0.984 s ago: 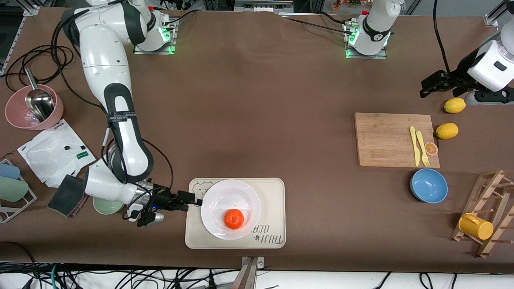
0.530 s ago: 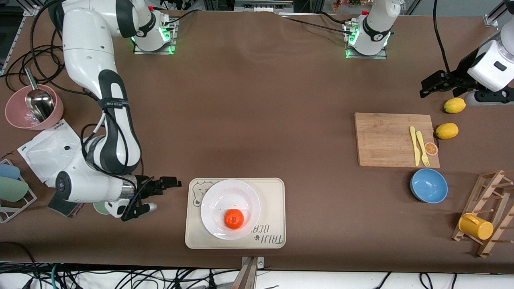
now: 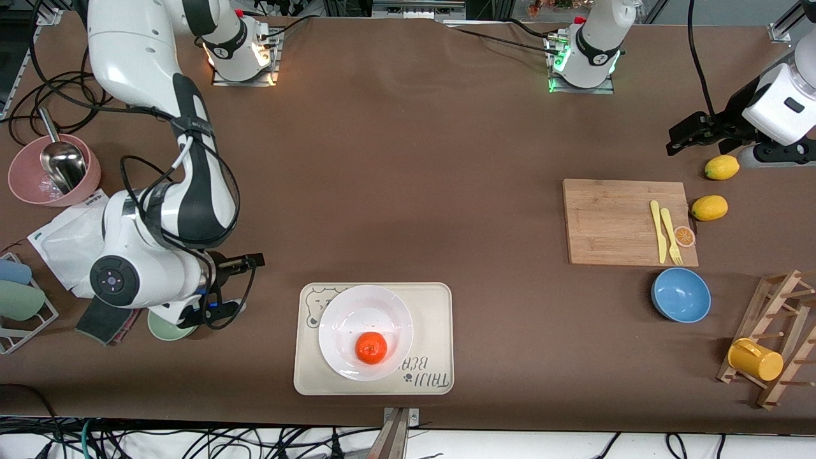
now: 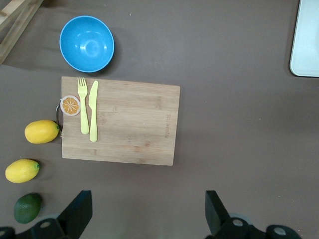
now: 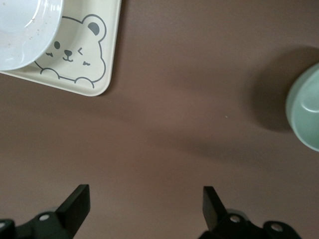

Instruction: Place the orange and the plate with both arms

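Note:
The orange (image 3: 371,347) lies in the white plate (image 3: 357,305), which sits on the cream bear-print tray (image 3: 437,306) near the front edge. My right gripper (image 3: 241,284) is open and empty, over bare table beside the tray toward the right arm's end. In the right wrist view its gripper (image 5: 144,204) is over brown table, with the plate's rim (image 5: 25,30) and the tray's bear corner (image 5: 84,74) ahead. My left gripper (image 3: 677,139) is open and empty and waits toward the left arm's end; in the left wrist view (image 4: 147,209) it is over bare table.
A cutting board (image 3: 612,223) holds a yellow fork and knife and an orange slice (image 3: 684,236). Two lemons (image 3: 709,208) and a blue bowl (image 3: 681,295) are close by. A green bowl (image 3: 167,326), a pink bowl (image 3: 25,185) and a white pouch lie near the right arm.
My right gripper has drawn back from the plate's rim toward the right arm's end of the table. The plate, the orange and the left arm have not moved.

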{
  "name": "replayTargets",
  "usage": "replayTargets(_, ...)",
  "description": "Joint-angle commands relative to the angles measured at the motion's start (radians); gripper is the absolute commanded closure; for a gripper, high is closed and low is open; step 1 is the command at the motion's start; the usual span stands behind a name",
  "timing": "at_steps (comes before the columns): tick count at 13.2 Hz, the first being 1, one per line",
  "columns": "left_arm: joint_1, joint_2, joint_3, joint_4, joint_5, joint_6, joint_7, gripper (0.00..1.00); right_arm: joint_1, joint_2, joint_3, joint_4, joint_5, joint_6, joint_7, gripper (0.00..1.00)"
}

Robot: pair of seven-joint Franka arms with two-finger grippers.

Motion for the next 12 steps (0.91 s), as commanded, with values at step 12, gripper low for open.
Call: replayTargets(12, -0.009, 0.013, 0.007, 0.029, 0.013, -0.021, 0.021, 0.00, -0.124, -0.645, 0.125, -0.523, -0.297, -0.025, 0.097, 0.00)
